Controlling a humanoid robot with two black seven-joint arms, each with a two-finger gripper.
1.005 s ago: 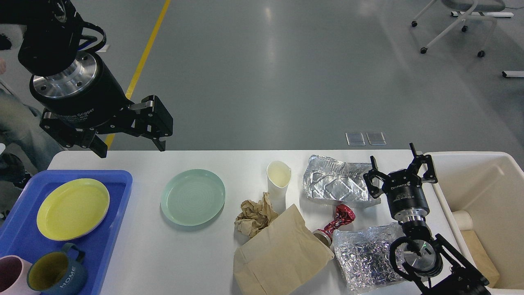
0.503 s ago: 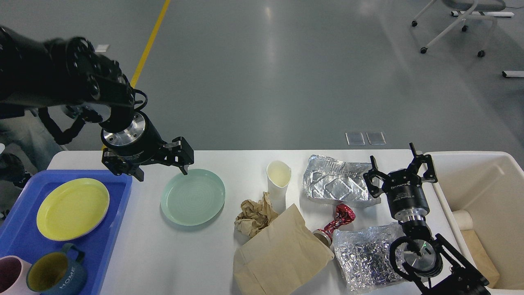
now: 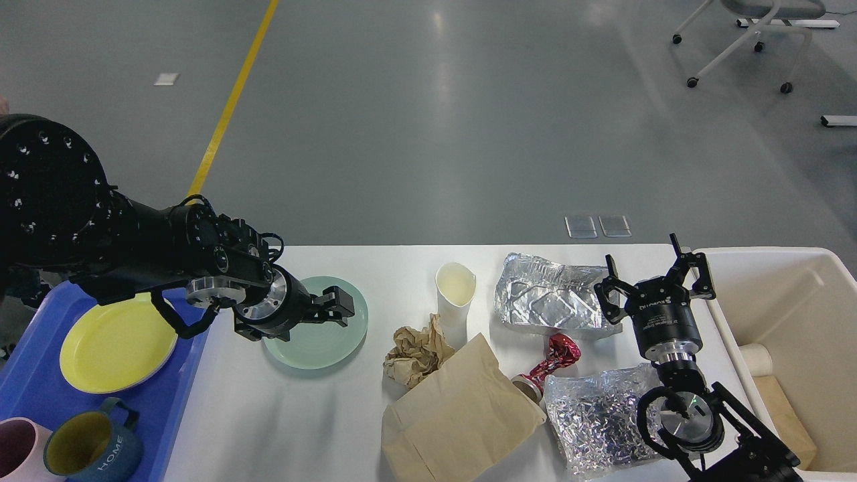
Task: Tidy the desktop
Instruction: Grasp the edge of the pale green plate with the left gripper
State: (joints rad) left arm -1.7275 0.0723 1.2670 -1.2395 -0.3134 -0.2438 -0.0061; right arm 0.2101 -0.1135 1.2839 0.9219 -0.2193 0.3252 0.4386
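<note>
Lowered since a moment ago, left pincer [image 3: 337, 308] now lies over the green plate [image 3: 328, 341] (grip unclear). White, smooth, round-cornered counter [image 3: 268, 415] spans below; mug [image 3: 94, 445] reads "HOME". Right pincer [image 3: 655, 271] gapes empty.

Two plates: a yellow plate [image 3: 117, 345] on the one blue tray [image 3: 37, 381] at the left, a pale green plate [image 3: 321, 335] just right of it. Two mugs at the near left, a blue mug [image 3: 94, 447] and a pink mug [image 3: 19, 450]. One paper cup [image 3: 456, 288]. One crumpled paper ball [image 3: 416, 351]. One brown paper bag [image 3: 458, 415]. Two foil pieces, a far foil tray [image 3: 546, 301] and a near foil sheet [image 3: 596, 418]. One crushed red can [image 3: 552, 361]. One cream bin [image 3: 790, 321] at the right.
</note>
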